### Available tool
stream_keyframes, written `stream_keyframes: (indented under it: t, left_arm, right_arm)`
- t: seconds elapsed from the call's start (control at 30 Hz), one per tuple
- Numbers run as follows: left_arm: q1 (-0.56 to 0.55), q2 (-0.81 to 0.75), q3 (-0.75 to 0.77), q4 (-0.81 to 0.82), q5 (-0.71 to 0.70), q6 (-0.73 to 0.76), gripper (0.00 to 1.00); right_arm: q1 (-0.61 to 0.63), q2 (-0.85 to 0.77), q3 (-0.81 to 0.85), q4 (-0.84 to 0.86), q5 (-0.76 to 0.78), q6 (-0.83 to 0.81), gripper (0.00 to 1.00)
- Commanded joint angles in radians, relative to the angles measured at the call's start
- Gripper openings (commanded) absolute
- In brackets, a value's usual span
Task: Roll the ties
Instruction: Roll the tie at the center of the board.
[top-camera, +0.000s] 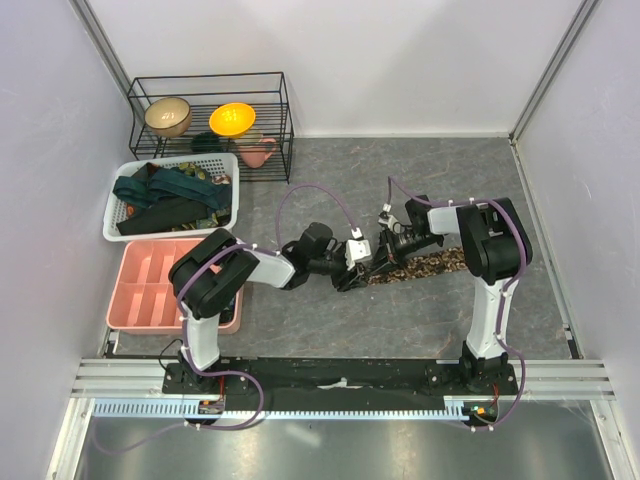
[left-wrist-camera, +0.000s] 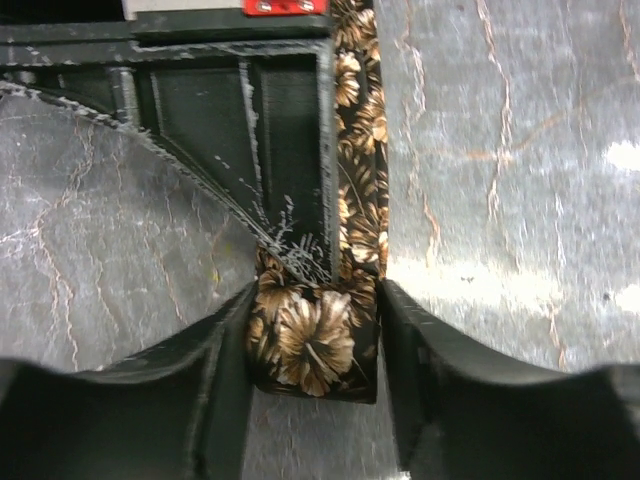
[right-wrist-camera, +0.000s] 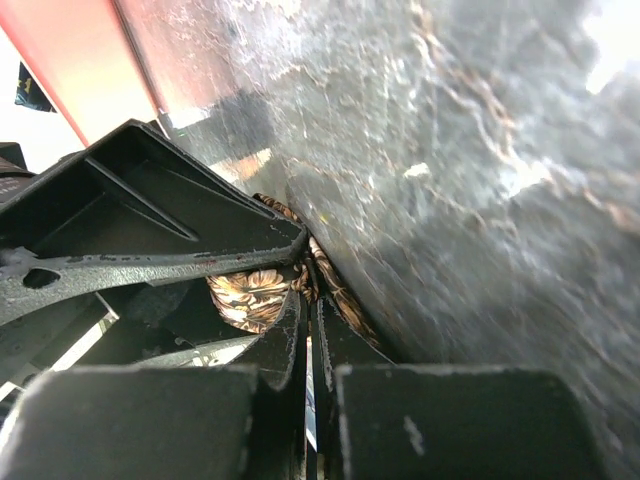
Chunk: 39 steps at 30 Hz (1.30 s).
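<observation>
We see the brown floral tie (left-wrist-camera: 360, 120) flat on the surface (left-wrist-camera: 510, 200), stretching straight away from the left gripper (left-wrist-camera: 314, 335), whose jaws clasp its coiled end (left-wrist-camera: 312, 350), while the right gripper (right-wrist-camera: 306, 300), jaws closed, tips in from opposite.

Hands: two, left hand (left-wrist-camera: 315, 345) and right hand (right-wrist-camera: 308, 310). Brown floral tie (top-camera: 425, 267): one. Dark ties (top-camera: 170, 187) heaped in white basket (top-camera: 112, 218): several, exact count unclear. White basket: one. Pink tray (top-camera: 130, 265): one. Wire rack (top-camera: 285, 120): one. Bowls: two, tan bowl (top-camera: 167, 116) and yellow bowl (top-camera: 232, 119). Pink cup (top-camera: 258, 153): one.
</observation>
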Motion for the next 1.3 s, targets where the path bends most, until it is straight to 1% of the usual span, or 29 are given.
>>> stream_keyframes:
  t: [0.0,0.07,0.1,0.17,0.27,0.37,0.4,0.47,0.5,0.53,0.63,0.67,0.7,0.73,0.77,0.83,0.87,0.9,1.0,1.03,1.07,1.1,1.17,1.27]
  left_arm:
    - [0.023,0.003,-0.067,-0.016,0.011,0.001,0.63]
    - [0.031,0.016,-0.091,0.041,0.016,-0.049,0.65]
    - [0.034,0.020,-0.103,0.102,0.016,-0.059,0.67]
    - [0.034,0.022,-0.123,0.138,0.022,-0.070,0.67]
    - [0.034,0.028,-0.136,0.185,-0.012,-0.068,0.67]
    - [0.034,0.043,-0.142,0.201,-0.018,-0.054,0.63]
    - [0.032,0.043,-0.142,0.204,-0.020,-0.045,0.56]
    - [0.025,0.036,-0.125,0.136,-0.041,-0.019,0.47]
    - [0.023,0.031,-0.111,0.104,-0.053,-0.013,0.40]
    - [0.020,0.022,-0.088,0.064,-0.069,-0.005,0.37]
    - [0.003,-0.019,-0.045,-0.066,-0.127,0.045,0.32]
    - [-0.003,-0.035,-0.033,-0.141,-0.156,0.067,0.32]
    - [-0.009,-0.041,-0.018,-0.181,-0.173,0.077,0.31]
    - [-0.012,-0.042,0.019,-0.222,-0.196,0.093,0.30]
    - [-0.015,-0.044,0.039,-0.309,-0.222,0.100,0.29]
    - [-0.022,-0.038,0.102,-0.399,-0.251,0.128,0.28]
    - [-0.023,-0.035,0.120,-0.433,-0.271,0.134,0.26]
    - [-0.023,-0.023,0.151,-0.498,-0.279,0.140,0.25]
    - [-0.025,-0.004,0.196,-0.592,-0.291,0.160,0.20]
    - [-0.026,-0.001,0.202,-0.602,-0.296,0.162,0.19]
    - [-0.028,0.008,0.217,-0.628,-0.290,0.162,0.17]
    - [-0.026,0.028,0.251,-0.666,-0.290,0.160,0.17]
    - [-0.028,0.042,0.274,-0.683,-0.299,0.154,0.16]
    - [-0.028,0.046,0.285,-0.706,-0.296,0.157,0.15]
  right_arm:
    - [0.021,0.080,0.004,0.101,0.244,-0.067,0.00]
    - [0.027,0.078,0.021,0.099,0.240,-0.099,0.00]
    - [0.033,0.080,0.027,0.096,0.224,-0.111,0.00]
    - [0.044,0.078,0.040,0.093,0.209,-0.148,0.00]
    - [0.050,0.081,0.047,0.093,0.201,-0.176,0.00]
    - [0.055,0.094,0.057,0.093,0.201,-0.181,0.00]
    - [0.058,0.097,0.060,0.093,0.204,-0.184,0.00]
    - [0.059,0.101,0.065,0.093,0.217,-0.182,0.00]
    - [0.059,0.104,0.067,0.098,0.220,-0.182,0.00]
    - [0.058,0.107,0.068,0.096,0.223,-0.178,0.00]
    - [0.061,0.110,0.077,0.104,0.227,-0.164,0.01]
    - [0.061,0.111,0.082,0.105,0.230,-0.158,0.01]
    - [0.062,0.112,0.087,0.108,0.232,-0.155,0.01]
    - [0.065,0.112,0.093,0.108,0.233,-0.148,0.01]
    - [0.067,0.115,0.097,0.105,0.233,-0.144,0.02]
    - [0.068,0.109,0.108,0.102,0.232,-0.127,0.07]
    - [0.065,0.106,0.114,0.090,0.229,-0.124,0.10]
    - [0.065,0.100,0.119,0.078,0.227,-0.119,0.15]
    - [0.056,0.054,0.148,0.007,0.195,-0.121,0.23]
    - [0.041,0.045,0.154,-0.009,0.185,-0.112,0.26]
    - [0.032,0.032,0.156,-0.039,0.171,-0.101,0.31]
    - [0.026,0.013,0.156,-0.054,0.131,-0.099,0.32]
    - [0.010,-0.009,0.160,-0.097,0.106,-0.107,0.37]
    - [-0.002,-0.035,0.180,-0.158,0.082,-0.127,0.38]
